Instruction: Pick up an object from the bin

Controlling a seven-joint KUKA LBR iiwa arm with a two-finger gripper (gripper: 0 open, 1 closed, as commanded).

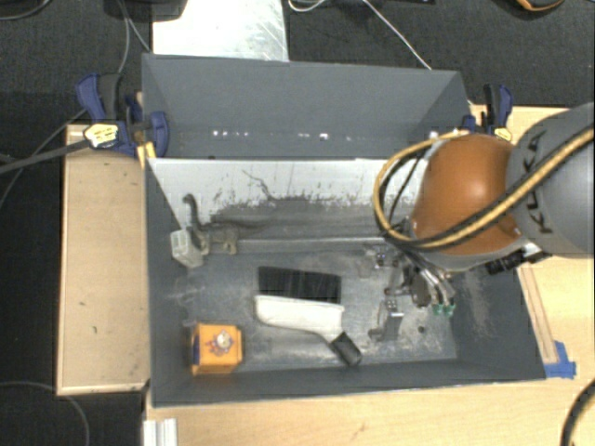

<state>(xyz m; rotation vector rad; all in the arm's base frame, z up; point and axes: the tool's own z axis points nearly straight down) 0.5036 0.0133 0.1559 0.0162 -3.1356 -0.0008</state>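
Note:
My gripper (405,297) hangs low over the bin's right part, just below the arm's orange cover. Bare bin floor lies under it. The nearest thing is a white brush handle with a black tip (299,314), lying flat to the gripper's left, its black end pointing toward the gripper. Directly behind it lie the brush's black bristles. The gripper touches neither of them.
A small orange box with a metal knob (217,347) sits in the front left corner. A grey metal tool with a hooked end (197,241) lies along the back left wall. The arm reaches in from the right.

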